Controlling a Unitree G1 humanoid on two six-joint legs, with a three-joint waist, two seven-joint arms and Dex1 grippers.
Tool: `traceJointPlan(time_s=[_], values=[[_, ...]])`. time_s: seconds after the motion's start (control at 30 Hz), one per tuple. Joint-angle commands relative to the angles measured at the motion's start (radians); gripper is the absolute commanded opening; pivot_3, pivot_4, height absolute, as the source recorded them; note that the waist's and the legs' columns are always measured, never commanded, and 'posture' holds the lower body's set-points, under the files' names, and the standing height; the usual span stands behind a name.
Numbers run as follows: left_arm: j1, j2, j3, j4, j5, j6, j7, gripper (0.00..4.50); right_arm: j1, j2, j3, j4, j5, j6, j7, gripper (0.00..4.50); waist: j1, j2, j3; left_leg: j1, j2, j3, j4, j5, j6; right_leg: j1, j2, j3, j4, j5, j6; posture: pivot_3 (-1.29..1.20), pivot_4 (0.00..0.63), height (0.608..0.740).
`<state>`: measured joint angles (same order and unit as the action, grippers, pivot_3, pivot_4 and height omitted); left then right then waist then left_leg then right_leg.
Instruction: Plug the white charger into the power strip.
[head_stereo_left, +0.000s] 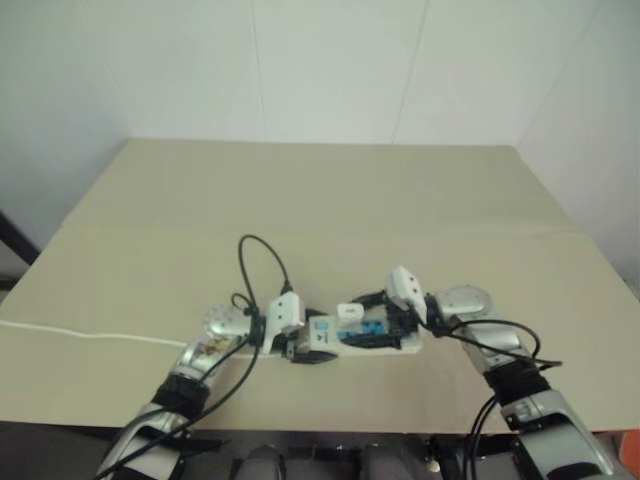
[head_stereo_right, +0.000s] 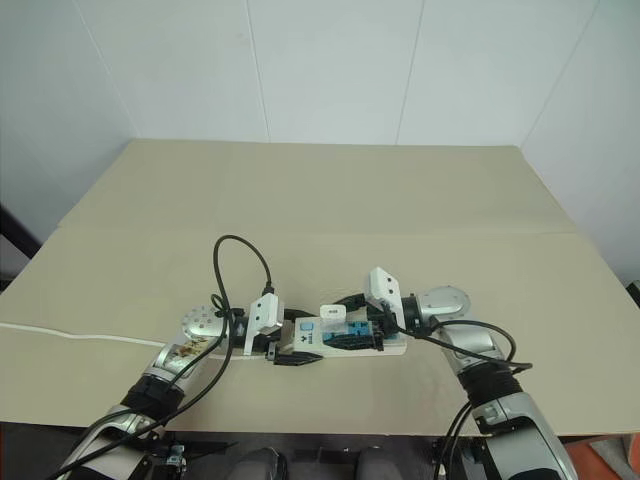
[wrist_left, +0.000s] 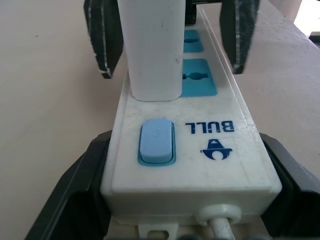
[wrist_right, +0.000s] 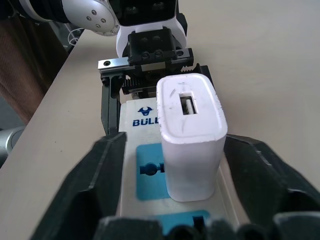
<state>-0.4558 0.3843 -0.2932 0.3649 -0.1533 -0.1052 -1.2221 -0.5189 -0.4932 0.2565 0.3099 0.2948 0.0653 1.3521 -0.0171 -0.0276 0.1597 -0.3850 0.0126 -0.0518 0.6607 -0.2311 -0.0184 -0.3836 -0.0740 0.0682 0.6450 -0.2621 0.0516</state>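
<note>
The power strip (head_stereo_right: 392, 346) lies flat near the table's front edge. Its end by the blue switch (wrist_left: 157, 141) sits between the fingers of my left gripper (head_stereo_right: 283, 350), which is shut on it. The white charger (wrist_right: 192, 135) stands upright in the socket beside the switch, also seen as charger (head_stereo_left: 350, 311). My right gripper (head_stereo_right: 352, 322) comes from the right along the strip. It is open, and its fingers (wrist_left: 102, 37) flank the charger with a gap on each side.
The strip's thin white cord (head_stereo_left: 90, 335) runs left across the tan table (head_stereo_left: 320, 200) to its edge. A black cable (head_stereo_left: 262, 255) loops above my left wrist. White walls close in behind the table.
</note>
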Motion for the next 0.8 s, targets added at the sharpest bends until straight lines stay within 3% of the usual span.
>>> traceJointPlan(time_s=[0.03, 0.1, 0.17, 0.43, 0.8], values=[[0.023, 0.022, -0.008, -0.004, 0.014, 0.019, -0.013, 3.34, 0.059, -0.012, 0.046, 0.033, -0.054, 0.032, 0.011, 4.43, 0.0, 0.0, 0.0, 0.0, 0.0, 0.0, 0.0, 0.0, 0.0, 0.0, 0.0, 0.0, 0.0, 0.0, 0.0, 0.0, 0.15, 0.74], [0.02, 0.027, -0.003, -0.021, -0.01, 0.052, -0.034, 4.05, 0.058, -0.008, 0.048, 0.036, -0.063, 0.022, 0.005, 4.5, 0.0, 0.0, 0.0, 0.0, 0.0, 0.0, 0.0, 0.0, 0.0, 0.0, 0.0, 0.0, 0.0, 0.0, 0.0, 0.0, 0.15, 0.74], [0.017, 0.03, 0.014, -0.055, -0.041, 0.079, -0.045, 4.47, 0.058, -0.003, 0.046, 0.039, -0.07, 0.014, -0.004, 4.5, -0.001, 0.0, 0.0, 0.0, 0.0, 0.0, 0.0, 0.0, 0.0, 0.0, 0.0, 0.0, 0.0, 0.0, 0.0, 0.0, 0.15, 0.74], [0.057, 0.133, 0.099, -0.242, -0.115, 0.124, -0.068, 4.49, 0.076, -0.043, -0.056, -0.077, -0.033, 0.005, -0.06, 4.5, 0.003, 0.0, 0.0, -0.001, 0.0, 0.0, 0.0, 0.0, 0.0, -0.001, 0.0, 0.0, 0.0, 0.0, 0.0, 0.0, 0.15, 0.74], [0.145, 0.385, 0.285, -0.477, -0.305, 0.298, -0.153, 4.49, 0.148, -0.326, -0.362, -0.294, 0.119, 0.095, -0.065, 4.5, -0.007, 0.005, 0.017, -0.007, 0.001, 0.0, -0.002, 0.0, 0.0, -0.007, 0.0, 0.0, -0.002, 0.0, 0.0, 0.0, 0.15, 0.74]])
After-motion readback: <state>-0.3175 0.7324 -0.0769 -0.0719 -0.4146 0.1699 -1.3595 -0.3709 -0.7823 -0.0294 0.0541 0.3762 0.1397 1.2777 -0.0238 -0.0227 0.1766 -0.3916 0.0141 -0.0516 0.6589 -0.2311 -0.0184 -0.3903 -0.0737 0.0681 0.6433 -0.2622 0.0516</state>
